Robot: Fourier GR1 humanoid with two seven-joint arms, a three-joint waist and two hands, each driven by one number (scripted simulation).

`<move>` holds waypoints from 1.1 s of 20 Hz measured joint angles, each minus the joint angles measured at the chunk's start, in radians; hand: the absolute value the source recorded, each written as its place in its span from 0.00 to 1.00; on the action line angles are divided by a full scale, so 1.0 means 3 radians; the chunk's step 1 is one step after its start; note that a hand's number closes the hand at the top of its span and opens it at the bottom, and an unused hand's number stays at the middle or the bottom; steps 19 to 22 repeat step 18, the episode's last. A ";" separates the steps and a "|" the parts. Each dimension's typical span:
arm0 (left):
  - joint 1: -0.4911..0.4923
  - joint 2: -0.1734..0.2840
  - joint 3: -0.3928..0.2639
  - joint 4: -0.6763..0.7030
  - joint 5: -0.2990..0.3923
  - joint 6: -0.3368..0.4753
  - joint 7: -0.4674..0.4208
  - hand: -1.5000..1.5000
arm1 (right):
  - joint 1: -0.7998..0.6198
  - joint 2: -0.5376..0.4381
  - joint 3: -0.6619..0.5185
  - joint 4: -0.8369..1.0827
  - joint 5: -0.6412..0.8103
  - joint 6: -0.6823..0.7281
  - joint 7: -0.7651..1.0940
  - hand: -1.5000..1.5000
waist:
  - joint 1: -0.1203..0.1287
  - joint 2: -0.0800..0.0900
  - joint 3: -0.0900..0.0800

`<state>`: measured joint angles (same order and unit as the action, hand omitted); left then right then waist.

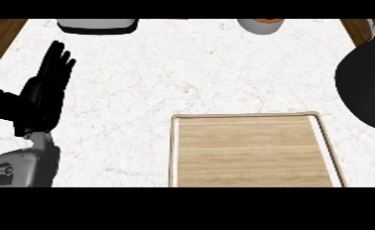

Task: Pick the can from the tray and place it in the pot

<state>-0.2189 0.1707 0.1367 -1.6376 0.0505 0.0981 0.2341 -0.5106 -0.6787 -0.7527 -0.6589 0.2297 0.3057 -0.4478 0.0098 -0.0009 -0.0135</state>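
Here, black left hand (pixel 45 92) rests at left edge, fingers straight, spread. Rectangular light wooden tray (pixel 249 119) at lower centre on white marbled counter (pixel 183 70); large black rounded shape (pixel 356 83) at right edge.

Even, diffuse, bright illumination falls across the white marble counter (pixel 183 70), with no glare spots and no evident single light source. Shadows are faint: a narrow soft one lies along the wooden tray's rim at 3 o'clock. The black left hand (pixel 47 92) at 9 o'clock and the dark pot (pixel 359 85) at 3 o'clock show little surface shading.
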 measured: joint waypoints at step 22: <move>-0.0056 0.0012 0.0024 0.0048 0.0008 -0.0021 0.0008 0.50 | 0.0308 -0.1073 -0.0115 0.1250 -0.0147 0.0687 -0.0657 0.00 | 0.0029 0.0035 0.0061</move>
